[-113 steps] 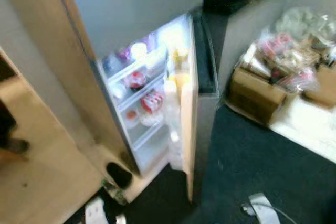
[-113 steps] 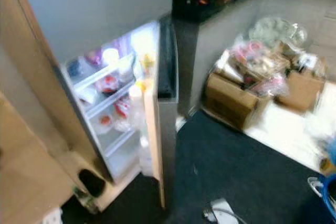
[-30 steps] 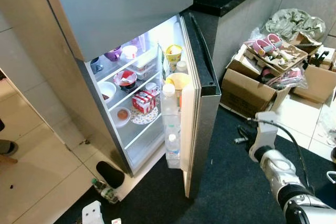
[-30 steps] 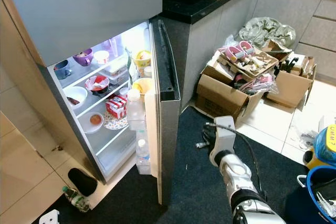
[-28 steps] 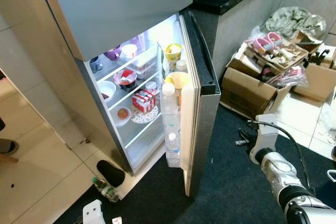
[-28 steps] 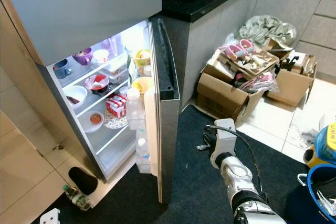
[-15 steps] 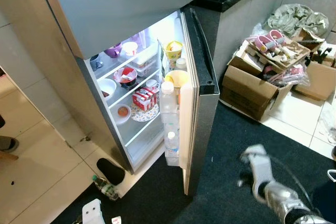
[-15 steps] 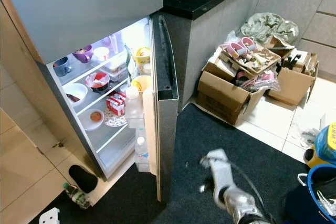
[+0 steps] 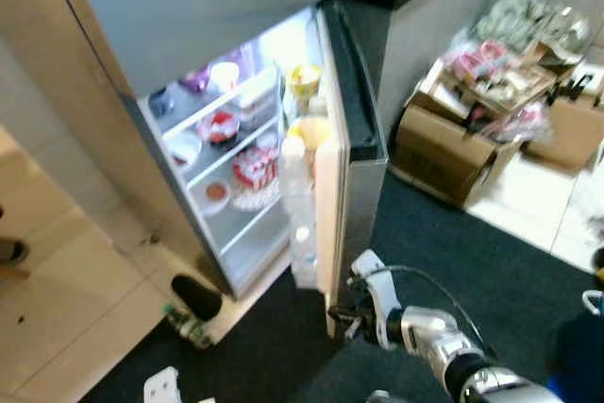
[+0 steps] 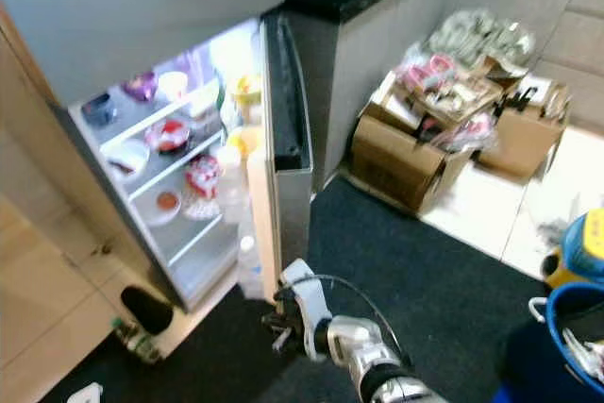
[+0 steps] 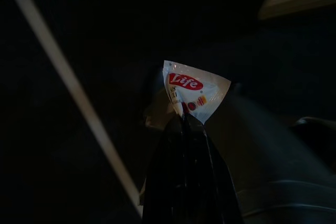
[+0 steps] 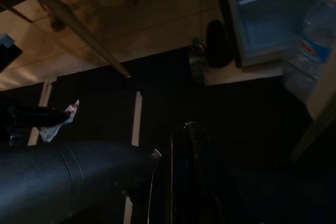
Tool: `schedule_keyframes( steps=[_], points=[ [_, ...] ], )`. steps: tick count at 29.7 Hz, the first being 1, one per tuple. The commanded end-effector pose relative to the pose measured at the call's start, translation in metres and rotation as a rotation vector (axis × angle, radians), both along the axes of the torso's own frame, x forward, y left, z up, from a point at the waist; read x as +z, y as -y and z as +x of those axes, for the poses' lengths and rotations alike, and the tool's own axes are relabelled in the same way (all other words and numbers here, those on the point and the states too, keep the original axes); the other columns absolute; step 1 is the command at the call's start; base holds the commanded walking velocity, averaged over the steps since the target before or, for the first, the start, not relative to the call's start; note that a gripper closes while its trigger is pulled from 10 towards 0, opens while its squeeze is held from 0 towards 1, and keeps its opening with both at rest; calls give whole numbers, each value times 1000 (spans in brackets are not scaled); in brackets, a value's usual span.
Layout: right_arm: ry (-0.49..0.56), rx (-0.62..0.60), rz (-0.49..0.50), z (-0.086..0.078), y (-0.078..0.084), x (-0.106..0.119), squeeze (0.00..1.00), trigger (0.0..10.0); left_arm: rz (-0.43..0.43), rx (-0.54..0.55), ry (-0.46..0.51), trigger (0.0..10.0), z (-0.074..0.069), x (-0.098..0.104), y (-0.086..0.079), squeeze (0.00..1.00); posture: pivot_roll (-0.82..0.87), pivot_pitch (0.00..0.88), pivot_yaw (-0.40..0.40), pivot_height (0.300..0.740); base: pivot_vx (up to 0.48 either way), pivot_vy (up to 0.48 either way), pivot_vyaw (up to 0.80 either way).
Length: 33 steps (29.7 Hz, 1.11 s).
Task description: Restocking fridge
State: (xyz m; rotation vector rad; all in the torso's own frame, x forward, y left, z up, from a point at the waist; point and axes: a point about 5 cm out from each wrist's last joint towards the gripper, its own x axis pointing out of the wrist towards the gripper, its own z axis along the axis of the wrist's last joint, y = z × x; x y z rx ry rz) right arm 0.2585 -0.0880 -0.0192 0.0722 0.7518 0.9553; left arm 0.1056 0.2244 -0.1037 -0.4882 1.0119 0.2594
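Both eye views were blurred, so the fridge (image 9: 236,139) shelf items could not be identified. The packet (image 11: 195,88) was partly covered by the left gripper (image 11: 185,124), its small print unreadable.

Can read one word: "Life", in white letters on a red oval, printed on a small white packet (image 11: 195,89). Sits pinched at the tip of the left gripper (image 11: 185,120), whose black fingers are closed tight on it. Below the red oval, some tiny print and little red and yellow shapes, too small to read. Inside the open fridge (image 9: 236,139), a red and white box (image 9: 253,167) on a shelf and bottles (image 9: 294,186) in the door, with labels too blurry to read. On the yellow and blue thing (image 10: 582,243) at the far right, dark marks, also too blurry to read.
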Motion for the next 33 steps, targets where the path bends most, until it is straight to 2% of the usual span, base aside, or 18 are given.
schedule_keyframes(
  steps=[1,5,6,8,12,18,22,24,25,26,27,29,30,31,32,33],
  points=[
    [23,34,34,5,-12,8,0,10000,38,-4,-7,10000,-6,2,-14,0,-27,140,8,740,0,0,0],
    [75,65,76,14,-30,20,0,10000,53,-10,-9,10000,-7,3,-19,0,-25,150,11,740,0,0,0],
    [162,29,79,26,-40,33,0,10000,54,-16,-6,10000,-5,3,-18,0,-23,154,12,740,0,0,0],
    [182,-10,85,31,-43,38,0,10000,54,-19,-4,10000,-4,3,-18,0,-23,154,12,740,0,0,0],
    [273,-212,109,55,-38,58,0,10000,48,-27,10,10000,1,4,-14,0,-20,157,10,740,0,0,0],
    [341,-333,95,67,-26,68,0,10000,45,-40,13,10000,3,4,-13,0,-30,144,14,740,0,0,0],
    [369,-467,-7,71,-4,62,0,10000,46,-46,11,10000,5,4,-12,0,-39,123,13,740,0,0,0],
    [353,-530,-64,67,11,53,0,10000,46,-50,11,10000,5,4,-11,0,-39,115,11,740,0,0,0],
    [353,-530,-64,67,11,53,0,10000,46,-50,11,10000,5,4,-11,0,-39,115,11,740,0,0,0],
    [334,-579,-117,61,25,44,0,10000,45,-51,13,10000,6,4,-11,0,-38,112,9,740,0,0,0],
    [334,-579,-117,61,25,44,0,10000,45,-51,13,10000,6,4,-11,0,-38,112,9,740,0,0,0],
    [314,-637,-188,54,46,34,0,10000,44,-52,15,10000,7,4,-10,0,-38,101,5,740,0,0,0],
    [314,-637,-188,54,46,34,0,10000,44,-52,15,10000,7,4,-10,0,-38,101,5,740,0,0,0],
    [296,-716,-255,48,73,26,0,10000,44,-52,17,10000,8,5,-10,0,-38,100,5,740,0,0,0],
    [296,-716,-255,48,73,26,0,10000,44,-52,17,10000,8,5,-10,0,-38,100,5,740,0,0,0],
    [293,-774,-308,44,92,24,0,10000,43,-52,17,10000,8,5,-10,0,-41,98,5,740,0,0,0]
  ],
)
